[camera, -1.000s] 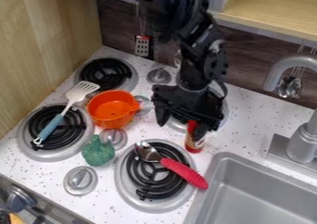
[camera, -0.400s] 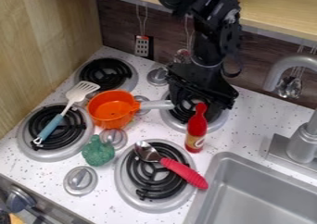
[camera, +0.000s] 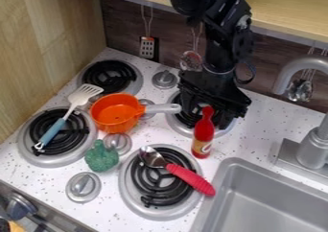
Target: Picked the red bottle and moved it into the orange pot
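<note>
Could not see past the top edge, cutting off the upper part of the black arm. Had trouble telling the gripper [camera: 206, 113] from the dark coils of the upper-right burner [camera: 228, 126], partly hidden beneath it. Made out fingers [camera: 186, 100] spread well apart, with nothing gripped between them. Lost the right and lower parts of the sink [camera: 269, 204] and the base of the faucet [camera: 307, 65] beyond the view's edges. Could not read the small label on the bottle.

Saw the red bottle [camera: 203, 130] standing upright on the counter [camera: 266, 125], near the gripper, just beside the lower-right burner [camera: 131, 197] and well apart from the orange pot [camera: 116, 112]. Noted glossy red sides, a narrow tapering neck and a pale, yellowish label low down.

Noticed a round, smooth pot with a grey handle, a bumpy green toy broccoli [camera: 101, 156], and a slotted pale spatula [camera: 85, 93] with a blue handle. Saw a shiny metal spoon [camera: 151, 156] with a ridged red handle lying across black coils, speckled white counter and grained wood panelling [camera: 54, 39].
</note>
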{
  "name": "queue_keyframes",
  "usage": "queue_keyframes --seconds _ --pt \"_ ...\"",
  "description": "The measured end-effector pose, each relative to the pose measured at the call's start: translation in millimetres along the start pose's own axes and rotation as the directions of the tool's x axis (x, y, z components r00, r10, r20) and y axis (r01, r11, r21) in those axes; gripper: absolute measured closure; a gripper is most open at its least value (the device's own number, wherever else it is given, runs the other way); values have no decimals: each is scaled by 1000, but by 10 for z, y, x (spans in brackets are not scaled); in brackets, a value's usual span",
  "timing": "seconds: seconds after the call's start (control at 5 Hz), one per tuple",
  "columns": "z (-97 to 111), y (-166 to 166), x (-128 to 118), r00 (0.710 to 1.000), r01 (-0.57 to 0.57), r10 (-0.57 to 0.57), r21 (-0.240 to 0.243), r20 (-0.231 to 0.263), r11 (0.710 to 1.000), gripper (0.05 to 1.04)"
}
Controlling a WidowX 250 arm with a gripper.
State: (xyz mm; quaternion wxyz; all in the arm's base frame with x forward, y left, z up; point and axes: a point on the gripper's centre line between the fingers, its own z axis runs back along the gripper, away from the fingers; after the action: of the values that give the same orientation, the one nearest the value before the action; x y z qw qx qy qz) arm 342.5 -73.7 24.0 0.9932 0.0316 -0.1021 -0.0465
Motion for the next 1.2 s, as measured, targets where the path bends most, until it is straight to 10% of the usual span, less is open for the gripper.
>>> queue_keyframes --seconds 0.6,1.0,1.2 --pt "-220 97 88 1000 -22 22 -20 22 1000 130" --pt "-252 105 50 999 -32 32 -3 28 999 717" --pt "-247 106 43 999 -39 39 4 21 999 771"
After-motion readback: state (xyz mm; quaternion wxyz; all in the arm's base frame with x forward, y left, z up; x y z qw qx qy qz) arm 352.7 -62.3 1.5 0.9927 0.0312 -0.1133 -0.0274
